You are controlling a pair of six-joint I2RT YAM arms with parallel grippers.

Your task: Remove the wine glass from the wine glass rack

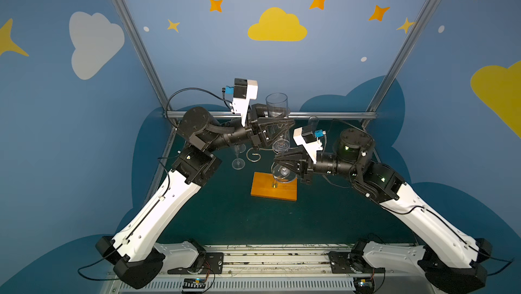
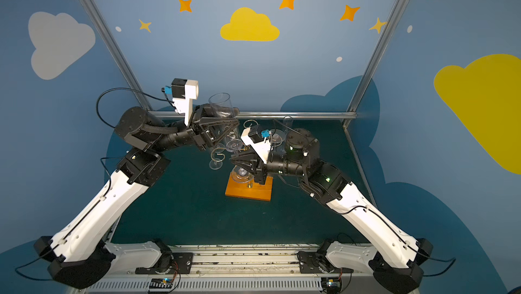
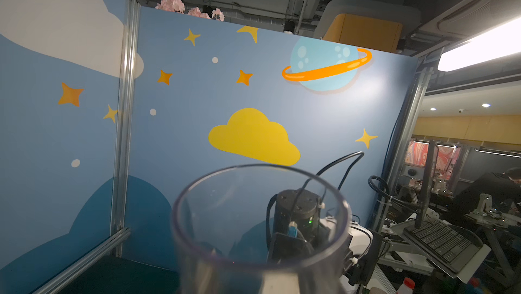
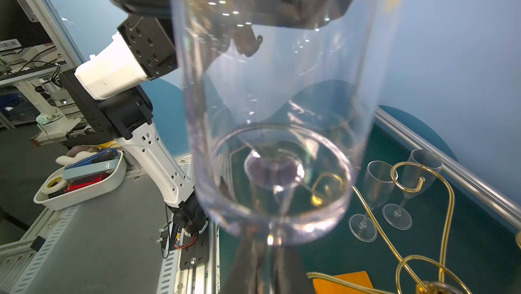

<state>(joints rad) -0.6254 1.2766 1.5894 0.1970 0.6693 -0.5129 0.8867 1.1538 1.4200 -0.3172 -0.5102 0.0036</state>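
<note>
A clear wine glass [image 1: 277,103] [image 2: 221,103] stands upright in the air above the wine glass rack's wooden base [image 1: 275,192] [image 2: 251,194]. My left gripper [image 1: 279,119] [image 2: 225,119] clasps its bowl, one finger on each side. The rim [image 3: 259,168] shows low in the middle of the left wrist view. My right gripper [image 1: 277,162] [image 2: 236,162] is shut on the stem just under the bowl [image 4: 282,109], dark fingers [image 4: 248,264] pressed together round it. The rack's gold curls [image 1: 253,155] [image 2: 218,155] [image 4: 408,179] show beside the glass. Its post is mostly hidden by the grippers.
Two more clear glasses [image 1: 238,162] [image 4: 366,222] [image 4: 397,216] stand on the green table left of the rack. Another clear glass [image 2: 287,123] shows behind the right wrist. A metal rail [image 1: 332,115] bounds the back, blue walls close in. A white tray [image 4: 81,182] lies off the table.
</note>
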